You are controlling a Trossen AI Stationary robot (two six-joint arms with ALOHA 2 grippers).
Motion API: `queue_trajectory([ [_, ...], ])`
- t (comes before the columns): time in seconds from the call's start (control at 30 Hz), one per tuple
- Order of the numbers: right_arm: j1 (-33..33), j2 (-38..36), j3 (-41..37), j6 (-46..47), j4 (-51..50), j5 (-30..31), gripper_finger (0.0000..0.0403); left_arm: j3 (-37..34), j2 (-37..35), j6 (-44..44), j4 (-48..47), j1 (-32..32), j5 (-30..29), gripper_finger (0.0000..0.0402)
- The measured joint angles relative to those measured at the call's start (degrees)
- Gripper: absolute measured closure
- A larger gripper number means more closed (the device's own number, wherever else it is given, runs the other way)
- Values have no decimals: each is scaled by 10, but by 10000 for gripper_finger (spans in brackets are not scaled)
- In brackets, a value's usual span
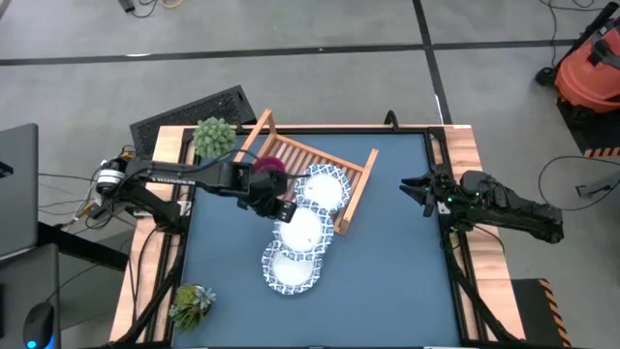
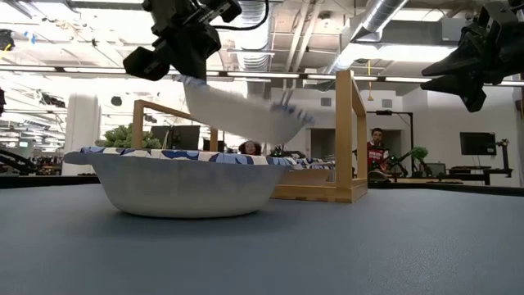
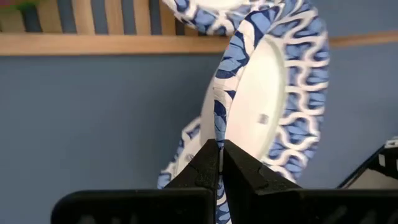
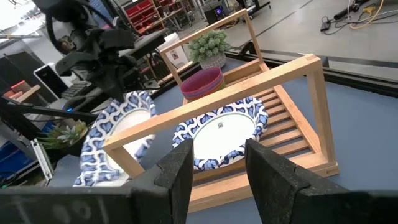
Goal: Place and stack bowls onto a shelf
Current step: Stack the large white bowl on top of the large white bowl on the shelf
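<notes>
Left arm: it reaches in from the left side of the table, past the shelf (image 1: 308, 171), and ends over the blue mat.
Left gripper (image 1: 283, 210): its two fingers (image 3: 208, 163) are pressed onto the rim of the lifted bowl (image 1: 302, 231), pinching it. It sits just beside the shelf's near rail.
Lifted bowl: white with a blue pattern. It is tilted and up in the air, off the mat, as the low view shows (image 2: 246, 111). It hangs between the shelf and the bowl on the mat.
Bowl on the mat (image 1: 294, 269): same white and blue kind. It sits flat, just in front of the shelf, a bit below the lifted one.
Bowl on the shelf (image 1: 323, 188): white and blue, lying on the slats near the shelf's right end.
Small bowls (image 4: 202, 83): a magenta and red stack at the shelf's far left end.
Plant (image 1: 214, 137): green, just left of the shelf.
Right arm: it waits at the right edge of the table, well away from the shelf.
Right gripper (image 1: 415, 191): its fingers are spread apart and hold nothing. It points toward the shelf.
</notes>
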Motion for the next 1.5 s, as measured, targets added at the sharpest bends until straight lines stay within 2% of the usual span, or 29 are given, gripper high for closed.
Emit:
queue_trajectory([
  [0.6,0,0,0,6,0,4,232,0,-13,25,27,68,-58,401],
  [0.87,0,0,0,4,0,26,232,0,-13,27,103,97,-79,401],
  [1.13,0,0,0,4,0,28,232,0,-12,27,129,119,-129,401],
  [1.5,0,0,0,0,0,29,232,-1,-2,39,162,141,-127,401],
])
